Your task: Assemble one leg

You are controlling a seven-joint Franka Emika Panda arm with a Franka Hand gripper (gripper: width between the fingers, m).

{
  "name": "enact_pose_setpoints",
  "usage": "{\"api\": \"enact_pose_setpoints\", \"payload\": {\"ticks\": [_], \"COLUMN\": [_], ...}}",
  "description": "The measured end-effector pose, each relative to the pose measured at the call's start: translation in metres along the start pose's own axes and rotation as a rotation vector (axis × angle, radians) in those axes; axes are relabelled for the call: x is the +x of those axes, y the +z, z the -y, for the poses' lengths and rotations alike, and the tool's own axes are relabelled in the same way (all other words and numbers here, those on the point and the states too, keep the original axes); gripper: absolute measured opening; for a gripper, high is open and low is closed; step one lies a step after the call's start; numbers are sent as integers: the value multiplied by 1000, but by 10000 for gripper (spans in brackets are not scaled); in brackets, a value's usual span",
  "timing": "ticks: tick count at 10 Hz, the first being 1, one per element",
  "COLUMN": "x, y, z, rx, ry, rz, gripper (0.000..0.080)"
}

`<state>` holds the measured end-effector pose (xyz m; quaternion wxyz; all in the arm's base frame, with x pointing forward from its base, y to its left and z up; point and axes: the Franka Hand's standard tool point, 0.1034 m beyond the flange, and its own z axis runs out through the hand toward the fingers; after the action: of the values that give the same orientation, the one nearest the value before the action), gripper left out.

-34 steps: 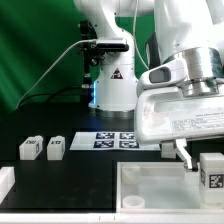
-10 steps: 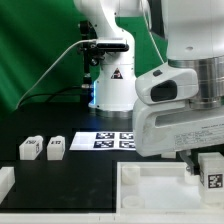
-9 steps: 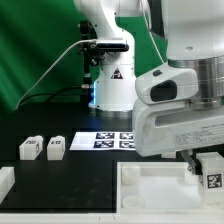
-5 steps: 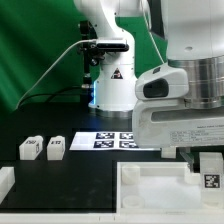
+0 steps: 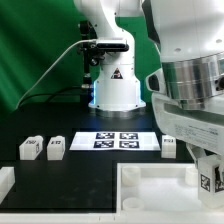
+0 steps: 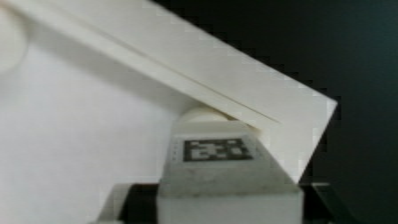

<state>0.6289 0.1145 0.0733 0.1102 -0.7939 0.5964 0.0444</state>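
Green cloth hung behind the black table as I checked the feeds. Towards the table's near corner on the exterior view's right, the gripper was clamped on the leg and held it at a corner of the white tray-like piece. That piece lay along the near edge. I could not tell whether the leg touched it. Mid-table lay the marker board, with a spare leg just beside it. Two more legs stood together near the edge on the exterior view's left.
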Motion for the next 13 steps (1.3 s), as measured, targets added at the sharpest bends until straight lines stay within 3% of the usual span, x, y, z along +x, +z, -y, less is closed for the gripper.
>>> {"api": "enact_pose_setpoints", "payload": {"ticks": [1,3,4,5,6,7,8,12,13], "x": [-5,-9,-9,-9,-7,-1,0,0,-1], "y": [2,2,3,3,3,2,0,0,-1], "z": [1,2,2,2,1,-1,-2,-2,0], "rx": [10,14,13,13,10,-2,-45,-76,-120], "ry": [177,232,208,161,92,-49,-285,-740,-955], "rz": [3,1,1,1,-2,-8,-30,-33,-40], "gripper": [292,292,366,549,618,618,643,649,649]}}
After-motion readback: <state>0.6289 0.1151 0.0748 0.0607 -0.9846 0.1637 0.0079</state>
